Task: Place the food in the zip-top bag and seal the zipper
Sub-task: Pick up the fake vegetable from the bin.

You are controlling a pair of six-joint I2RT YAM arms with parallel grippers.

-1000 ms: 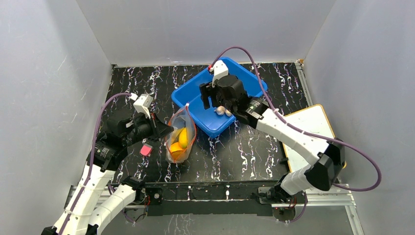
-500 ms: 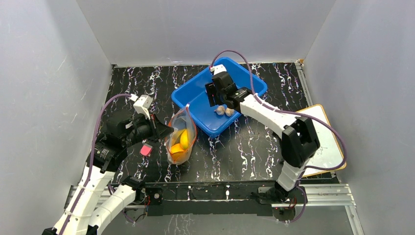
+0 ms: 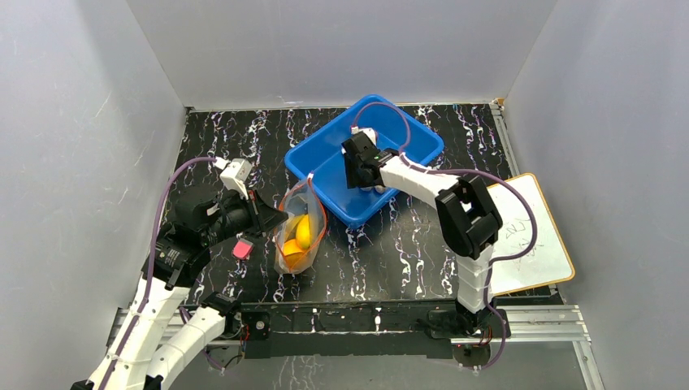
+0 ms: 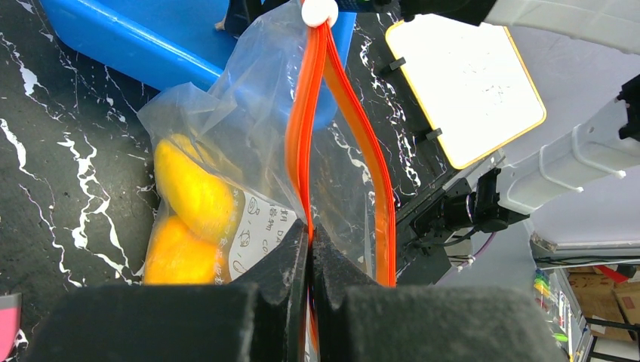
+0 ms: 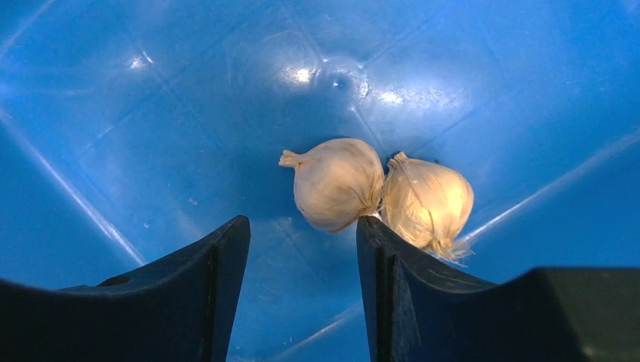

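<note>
The left gripper [image 4: 309, 235] has its jaws pressed together on the zipper [image 4: 302, 128], holding the zip-top bag [image 3: 299, 233] upright with its mouth gaping. The bag stands on the table [image 3: 390, 252] just beside the near edge of the blue bin [image 3: 323, 154]. A yellow fruit [image 4: 192, 188] and an orange piece [image 4: 172, 258] lie inside the bag. The right gripper [image 5: 302, 230] hangs low inside the bin with its jaws spread and nothing between them. Two garlic bulbs [image 5: 337, 183] lie touching each other just past its tips. A pink block [image 3: 241, 249] lies left of the bag. Bare table runs from the bag to the whiteboard [image 3: 532, 236] at the right edge.
</note>
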